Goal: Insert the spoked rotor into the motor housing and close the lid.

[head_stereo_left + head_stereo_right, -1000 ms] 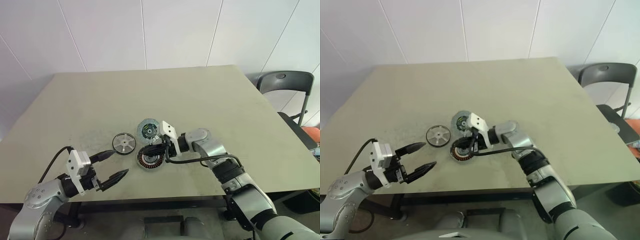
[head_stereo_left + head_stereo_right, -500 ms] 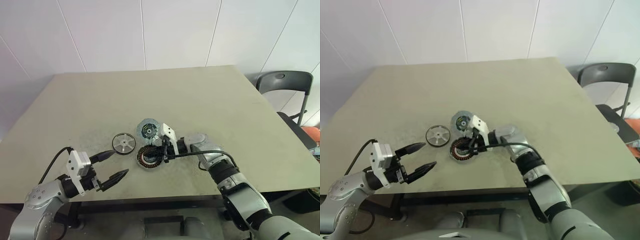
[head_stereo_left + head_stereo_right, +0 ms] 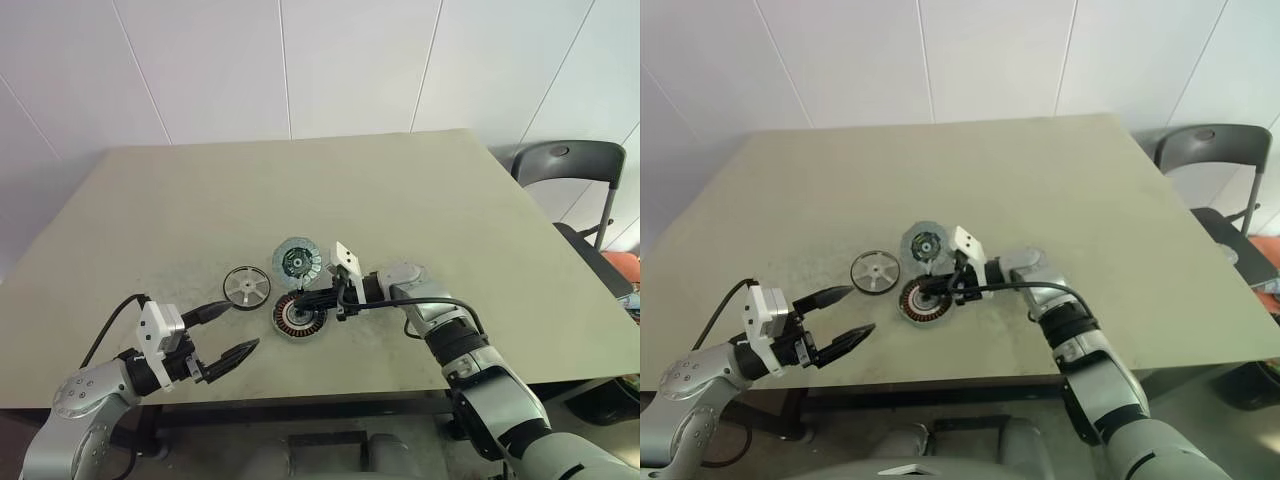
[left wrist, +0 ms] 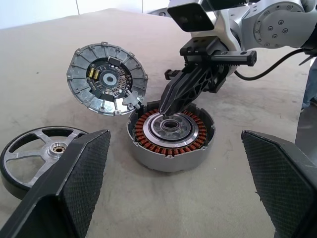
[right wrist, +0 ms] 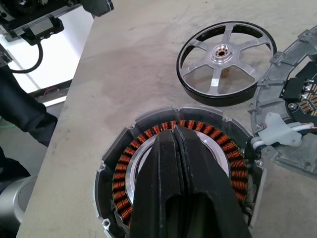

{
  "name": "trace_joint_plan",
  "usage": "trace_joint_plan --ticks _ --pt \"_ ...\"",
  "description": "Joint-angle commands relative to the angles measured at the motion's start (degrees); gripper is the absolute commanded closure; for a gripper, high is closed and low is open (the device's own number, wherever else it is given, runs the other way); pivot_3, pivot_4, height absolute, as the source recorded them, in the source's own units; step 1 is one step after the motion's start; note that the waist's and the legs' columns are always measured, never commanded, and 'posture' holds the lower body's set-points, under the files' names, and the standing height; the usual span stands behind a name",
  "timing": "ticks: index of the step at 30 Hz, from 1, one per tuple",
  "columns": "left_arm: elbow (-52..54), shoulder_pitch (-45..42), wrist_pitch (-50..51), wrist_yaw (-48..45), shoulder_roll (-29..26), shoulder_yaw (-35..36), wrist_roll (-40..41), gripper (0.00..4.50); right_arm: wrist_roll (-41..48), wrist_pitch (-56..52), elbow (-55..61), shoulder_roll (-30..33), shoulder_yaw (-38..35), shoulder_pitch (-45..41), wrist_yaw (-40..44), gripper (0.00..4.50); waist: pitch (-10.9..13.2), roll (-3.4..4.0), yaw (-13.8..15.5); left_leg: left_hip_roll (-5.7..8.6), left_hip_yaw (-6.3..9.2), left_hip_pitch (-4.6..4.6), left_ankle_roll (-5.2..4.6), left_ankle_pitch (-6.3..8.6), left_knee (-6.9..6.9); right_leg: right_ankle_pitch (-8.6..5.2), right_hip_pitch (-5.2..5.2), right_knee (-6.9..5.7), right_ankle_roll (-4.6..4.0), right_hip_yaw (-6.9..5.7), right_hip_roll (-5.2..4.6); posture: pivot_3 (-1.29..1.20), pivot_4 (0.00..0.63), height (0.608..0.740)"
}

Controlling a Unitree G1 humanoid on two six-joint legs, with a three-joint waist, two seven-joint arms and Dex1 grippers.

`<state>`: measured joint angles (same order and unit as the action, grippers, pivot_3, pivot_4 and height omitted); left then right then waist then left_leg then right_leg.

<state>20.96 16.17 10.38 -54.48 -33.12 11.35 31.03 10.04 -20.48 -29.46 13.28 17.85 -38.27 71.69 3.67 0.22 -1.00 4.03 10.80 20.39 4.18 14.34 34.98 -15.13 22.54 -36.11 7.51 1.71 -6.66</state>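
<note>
The right tool [image 4: 171, 101], pinched shut and empty, points into the motor housing [image 4: 171, 134] beneath its tip. The spoked rotor [image 3: 247, 284] lies beyond; the wide-open, empty left tool [image 3: 222, 335] should fetch it level.

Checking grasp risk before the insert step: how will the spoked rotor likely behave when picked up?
The spoked rotor looks stiff: metal spokes, solid rim. It is thin and lies flat on the table, so probably hard to get under. Set on edge, the round rim would likely roll.
</note>
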Motion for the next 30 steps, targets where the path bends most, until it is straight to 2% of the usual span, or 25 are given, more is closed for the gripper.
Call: trace_joint_plan --ticks 1,5,13,20,26,30 --pt "0.8 -0.5 -1.0 0.1 0.0 0.3 0.1 0.00 -3.2 4.0 -0.2 1.4 2.9 0.5 1.2 4.47 0.0 0.00 0.0 0.00 0.00 0.01 0.00 0.00 0.00 0.01 0.00 0.01 -0.01 0.00 0.00 0.00 0.000 0.740" --pt "0.6 -0.5 -1.2 -0.1 0.0 0.4 0.1 0.00 -6.0 8.0 -3.3 2.0 4.6 0.7 0.5 4.47 0.0 0.00 0.0 0.00 -0.01 -0.08 0.00 0.00 0.00 -0.01 -0.09 0.01 0.01 0.00 0.00 0.00 0.000 0.740" --pt "0.5 -0.1 -1.5 0.0 0.0 0.5 -0.1 0.00 3.3 -0.7 2.3 -2.1 -3.3 -2.2 0.2 4.47 0.0 0.03 0.0 -0.01 0.00 -0.03 0.00 0.00 0.03 0.03 -0.03 -0.02 -0.05 0.00 0.00 0.00 0.000 0.740" --pt "0.5 -0.4 -1.5 0.2 0.1 0.0 -0.1 0.00 4.0 -2.9 4.7 -3.1 -3.1 -2.8 0.0 4.47 0.0 0.04 0.1 0.00 0.00 0.00 0.00 0.00 -0.01 0.13 0.01 0.00 0.02 0.00 0.00 0.00 0.000 0.740" --pt "0.7 -0.2 -1.4 0.4 0.1 0.0 0.0 0.00 -2.4 -0.7 0.6 -0.7 2.2 -1.2 -0.3 4.47 0.0 0.04 0.0 0.00 0.00 -0.01 0.00 0.00 0.01 0.03 0.00 0.00 -0.05 0.00 0.00 0.00 0.000 0.740" --pt "0.7 -0.2 -1.5 0.4 0.1 0.1 0.0 0.00 -8.1 5.2 -4.0 1.3 5.9 -0.5 -2.0 4.47 0.0 0.12 0.0 0.00 -0.01 -0.02 0.00 0.00 0.00 0.04 -0.02 0.00 -0.06 0.00 0.00 0.00 0.000 0.740"
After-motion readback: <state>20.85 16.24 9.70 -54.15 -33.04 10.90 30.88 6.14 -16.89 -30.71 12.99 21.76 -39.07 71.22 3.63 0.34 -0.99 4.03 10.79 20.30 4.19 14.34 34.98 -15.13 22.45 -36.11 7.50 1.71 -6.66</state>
